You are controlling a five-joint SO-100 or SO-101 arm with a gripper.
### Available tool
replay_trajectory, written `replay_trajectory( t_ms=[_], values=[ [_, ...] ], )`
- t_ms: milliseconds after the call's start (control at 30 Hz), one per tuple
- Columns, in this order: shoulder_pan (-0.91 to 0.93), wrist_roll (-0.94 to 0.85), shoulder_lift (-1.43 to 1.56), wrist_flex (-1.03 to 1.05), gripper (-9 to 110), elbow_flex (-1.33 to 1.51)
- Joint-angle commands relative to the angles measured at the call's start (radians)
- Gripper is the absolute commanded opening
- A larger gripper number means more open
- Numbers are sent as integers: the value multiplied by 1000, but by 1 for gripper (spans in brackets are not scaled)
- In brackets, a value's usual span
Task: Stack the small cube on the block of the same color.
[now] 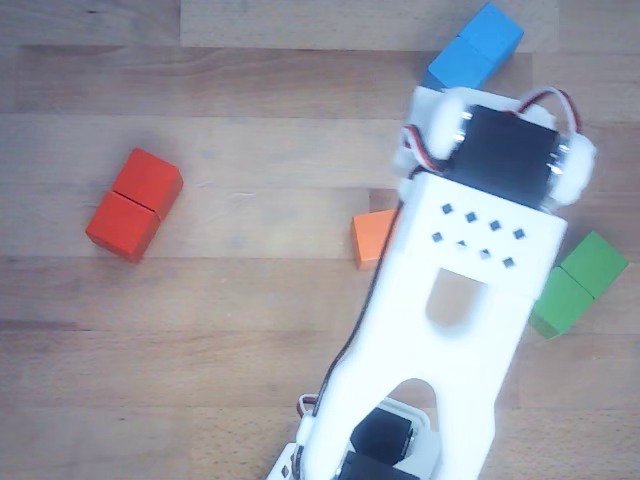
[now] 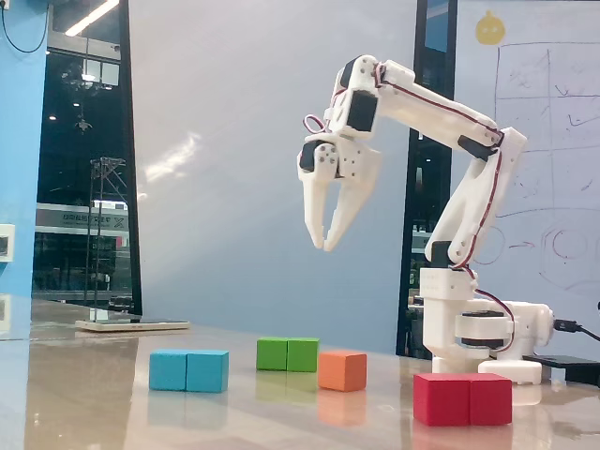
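Observation:
The small orange cube (image 2: pixel 341 370) sits on the table between the green block (image 2: pixel 288 354) and the red block (image 2: pixel 462 398). In the other view the cube (image 1: pixel 372 238) lies half under the white arm (image 1: pixel 470 300). The red block (image 1: pixel 134 203) is far to its left. My gripper (image 2: pixel 325 246) hangs high above the table, pointing down, over the green block and the cube. Its jaws are shut and hold nothing. In the other view the arm's wrist hides the fingertips.
A blue block (image 2: pixel 188 370) lies left of the green one; in the other view the blue block (image 1: pixel 475 55) is at the top and the green block (image 1: pixel 578 284) at the right. The arm's base (image 2: pixel 478 333) stands behind the red block.

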Motion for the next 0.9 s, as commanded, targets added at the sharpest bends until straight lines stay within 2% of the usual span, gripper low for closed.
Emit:
replay_trajectory(
  t_ms=[0, 167, 600, 733, 867],
  values=[
    [109, 0, 5, 20, 1, -61],
    [14, 0, 5, 20, 1, -60],
    [-686, 9, 8, 21, 0, -60],
    [-670, 9, 12, 31, 0, -60],
    [-492, 5, 15, 32, 0, -60]
  ],
)
